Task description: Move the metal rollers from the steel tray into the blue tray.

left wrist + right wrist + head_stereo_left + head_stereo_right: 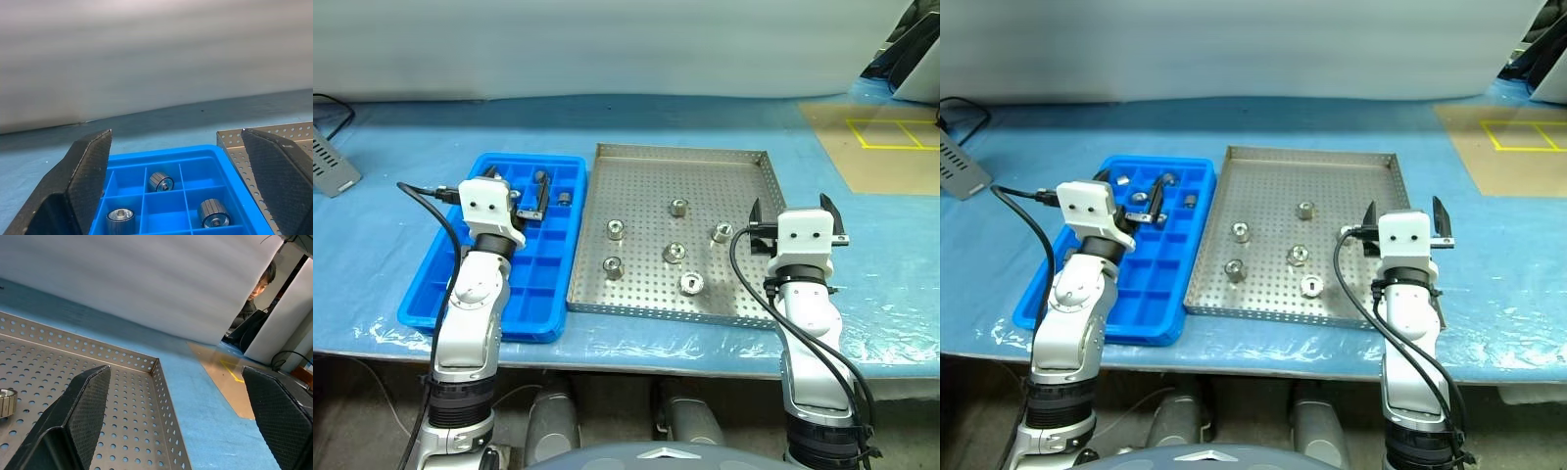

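Note:
The steel tray [744, 157] lies at the table's centre with several metal rollers [674, 253] scattered on its perforated floor. Touching its left side is the blue tray [440, 284], which has several rollers [161, 181] in its far compartments. My left gripper [516, 188] hovers open over the blue tray's far half with nothing between its fingers. My right gripper [793, 211] stands open and empty above the steel tray's right rim, just right of the nearest roller [722, 232]. That tray's far corner [155, 363] appears in the right wrist view too.
A grey device [333, 166] with a black cable sits at the far left of the blue-covered table. A brown board with yellow tape [891, 147] lies at the far right. A person [259, 284] leans behind a white panel beyond the table.

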